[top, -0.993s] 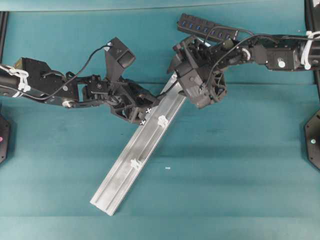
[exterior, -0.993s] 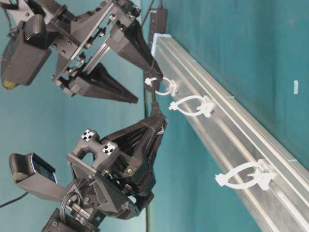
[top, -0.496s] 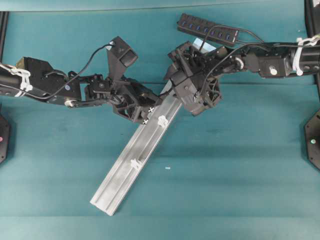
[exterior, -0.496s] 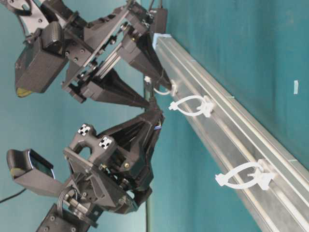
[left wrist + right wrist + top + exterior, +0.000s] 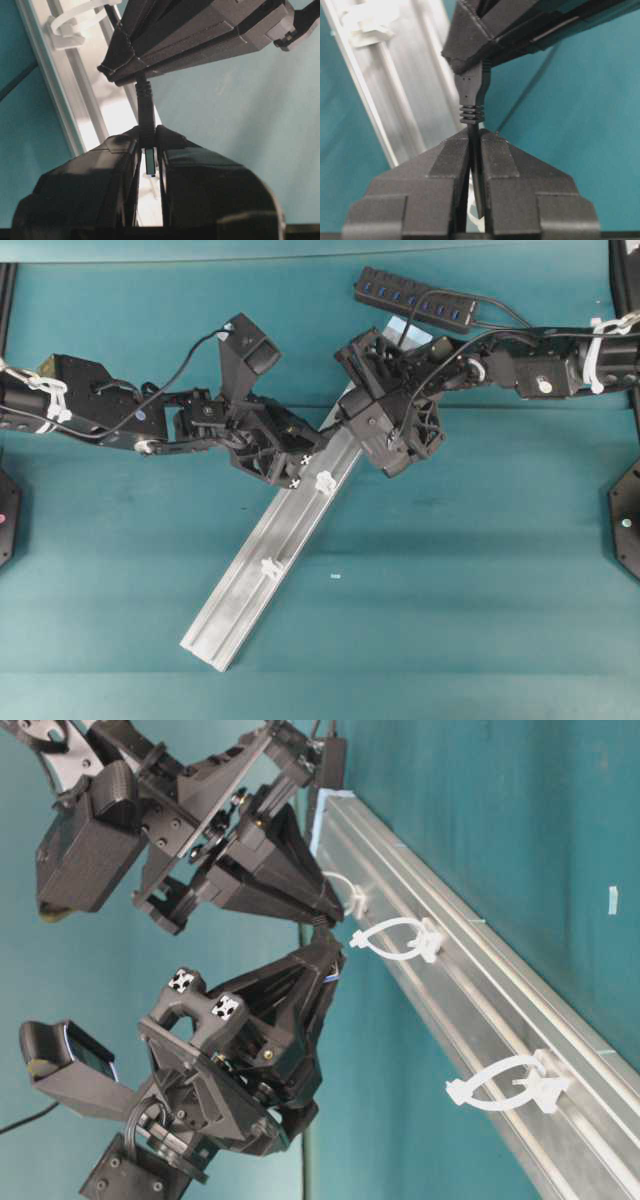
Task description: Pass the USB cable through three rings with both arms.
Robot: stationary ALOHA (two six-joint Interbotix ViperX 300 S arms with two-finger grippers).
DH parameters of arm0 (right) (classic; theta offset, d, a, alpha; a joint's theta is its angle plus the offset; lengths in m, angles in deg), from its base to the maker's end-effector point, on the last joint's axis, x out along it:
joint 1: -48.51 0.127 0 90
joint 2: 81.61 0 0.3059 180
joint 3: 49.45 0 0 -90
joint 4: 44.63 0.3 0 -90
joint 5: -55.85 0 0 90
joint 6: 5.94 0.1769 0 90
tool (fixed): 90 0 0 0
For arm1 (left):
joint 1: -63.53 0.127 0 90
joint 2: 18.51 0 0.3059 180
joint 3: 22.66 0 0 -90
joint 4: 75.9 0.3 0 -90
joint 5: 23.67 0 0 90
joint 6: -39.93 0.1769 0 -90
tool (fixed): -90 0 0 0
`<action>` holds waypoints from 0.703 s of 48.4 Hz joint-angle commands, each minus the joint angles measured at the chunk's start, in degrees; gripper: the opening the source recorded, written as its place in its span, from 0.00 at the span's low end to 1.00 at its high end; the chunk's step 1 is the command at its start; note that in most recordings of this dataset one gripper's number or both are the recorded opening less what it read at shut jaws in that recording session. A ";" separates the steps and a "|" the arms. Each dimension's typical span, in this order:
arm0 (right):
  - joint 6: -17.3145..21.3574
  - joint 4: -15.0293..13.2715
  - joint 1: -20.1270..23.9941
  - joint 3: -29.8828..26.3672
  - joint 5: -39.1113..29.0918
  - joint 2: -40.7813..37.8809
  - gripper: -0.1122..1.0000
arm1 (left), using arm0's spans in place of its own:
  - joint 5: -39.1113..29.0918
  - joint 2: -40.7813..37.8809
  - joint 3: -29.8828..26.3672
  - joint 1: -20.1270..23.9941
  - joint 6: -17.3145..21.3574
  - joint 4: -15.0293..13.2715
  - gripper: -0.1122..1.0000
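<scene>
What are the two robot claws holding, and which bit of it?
Both hold the USB cable. The left gripper pinches its plug; the right gripper pinches the cord just behind the plug's ribbed collar.

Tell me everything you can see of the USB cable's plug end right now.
The USB cable ends in a small black moulded plug with a ribbed strain relief, and looks like matte plastic. It stands nearly upright in both wrist views. The left gripper is shut on the plug body, whose metal tip shows between its fingers. The right gripper is shut on the thin cord just behind the ribs. It hangs beside the silvery rail, near a white ring.
</scene>
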 commanded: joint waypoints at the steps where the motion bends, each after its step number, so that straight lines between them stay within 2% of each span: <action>1: 0.53 -0.09 0.26 -0.79 -0.18 -0.09 0.16 | 0.53 0.44 -1.41 0.18 0.26 0.18 0.18; 27: 0.62 -0.09 0.26 -0.79 -0.35 -0.09 0.16 | 0.53 0.44 -1.67 0.35 -0.09 0.18 0.19; 31: 0.62 -0.09 0.26 -0.79 -0.26 -0.09 0.16 | 0.53 0.35 -1.49 0.35 -0.18 0.18 0.32; 34: 0.62 -0.18 0.26 -0.79 -0.35 -0.09 0.16 | 0.53 0.44 -1.32 0.35 -0.26 0.18 0.47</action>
